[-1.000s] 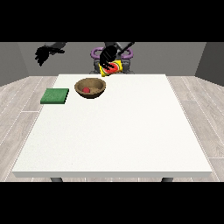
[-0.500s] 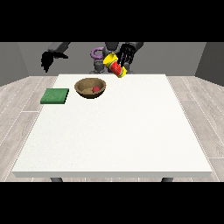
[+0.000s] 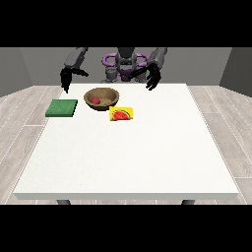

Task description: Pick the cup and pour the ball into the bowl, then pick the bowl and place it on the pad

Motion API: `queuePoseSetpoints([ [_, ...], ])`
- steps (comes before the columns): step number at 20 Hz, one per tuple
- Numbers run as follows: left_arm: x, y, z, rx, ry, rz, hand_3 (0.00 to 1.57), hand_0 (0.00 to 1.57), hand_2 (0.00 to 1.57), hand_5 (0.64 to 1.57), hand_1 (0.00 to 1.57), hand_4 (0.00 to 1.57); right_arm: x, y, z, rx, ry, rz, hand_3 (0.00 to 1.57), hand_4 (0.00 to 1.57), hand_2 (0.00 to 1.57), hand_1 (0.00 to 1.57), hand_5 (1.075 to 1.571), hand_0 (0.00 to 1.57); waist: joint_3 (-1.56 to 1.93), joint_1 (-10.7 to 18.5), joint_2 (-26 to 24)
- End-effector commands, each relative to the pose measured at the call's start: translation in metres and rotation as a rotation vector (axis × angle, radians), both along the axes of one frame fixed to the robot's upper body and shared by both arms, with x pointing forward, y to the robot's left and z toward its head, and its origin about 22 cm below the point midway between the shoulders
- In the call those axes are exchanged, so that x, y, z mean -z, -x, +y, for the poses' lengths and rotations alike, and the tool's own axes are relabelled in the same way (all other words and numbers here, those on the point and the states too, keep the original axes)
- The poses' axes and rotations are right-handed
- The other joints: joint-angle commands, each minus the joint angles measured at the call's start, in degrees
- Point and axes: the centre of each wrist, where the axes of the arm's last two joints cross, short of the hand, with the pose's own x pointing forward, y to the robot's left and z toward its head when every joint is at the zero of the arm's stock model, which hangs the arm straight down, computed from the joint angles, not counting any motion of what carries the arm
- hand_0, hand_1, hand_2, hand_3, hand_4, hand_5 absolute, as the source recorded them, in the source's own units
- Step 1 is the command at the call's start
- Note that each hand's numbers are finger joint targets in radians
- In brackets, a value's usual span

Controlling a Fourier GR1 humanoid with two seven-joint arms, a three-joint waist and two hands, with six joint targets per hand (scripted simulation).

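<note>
Cup (image 3: 121, 114) down on its side on the table (image 3: 147, 157), touching nothing, just at five o'clock of the bowl (image 3: 101, 97). Ball (image 3: 95, 101) already inside the bowl, so pour judged done (cup released too). Left: grasp the bowl, carry it to the green pad (image 3: 62, 108) at nine o'clock of it. Hand at the view's right (image 3: 153, 78) hangs empty above the far edge, fingers relaxed. Hand at the view's left (image 3: 65, 80) likewise empty, fingers hanging straight, above the pad's far side. Short path between bowl and pad; broad white surface toward six o'clock; bowl near the far edge.
</note>
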Motion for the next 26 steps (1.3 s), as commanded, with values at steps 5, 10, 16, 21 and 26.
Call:
queuePoseSetpoints([
  [5,0.037,0.031,0.039,0.181,0.240,-0.073,0.00,0.00,0.00,1.563,0.00,0.00,0.012,-0.010,0.058,0.086,-0.009,-0.001,0.00,0.31,0.00,0.00,1.569,0.00,0.73,4.98,2.47],
  [10,0.030,0.026,0.057,0.160,0.238,-0.065,0.00,0.00,0.00,1.564,0.00,0.00,0.020,-0.027,0.061,0.101,-0.039,0.039,0.00,0.29,0.00,0.00,1.567,0.00,0.78,3.29,1.95],
  [16,0.014,0.030,0.062,0.191,0.236,-0.087,0.00,0.00,0.00,1.566,0.00,0.00,0.047,-0.020,0.043,0.134,-0.039,0.032,0.00,0.19,0.00,0.00,1.563,0.00,0.79,4.93,3.15],
  [21,0.004,0.023,0.096,0.197,0.239,-0.117,0.00,0.00,0.00,1.566,0.00,0.00,0.055,-0.024,0.070,0.135,-0.040,0.027,0.00,0.09,0.00,0.00,1.563,0.00,0.79,5.51,4.67],
  [26,0.009,0.030,0.091,0.182,0.234,-0.116,0.00,0.00,0.00,1.566,0.00,0.00,0.060,-0.030,0.076,0.113,-0.053,0.056,0.00,0.14,0.00,0.00,1.565,0.00,0.79,4.95,4.08],
])
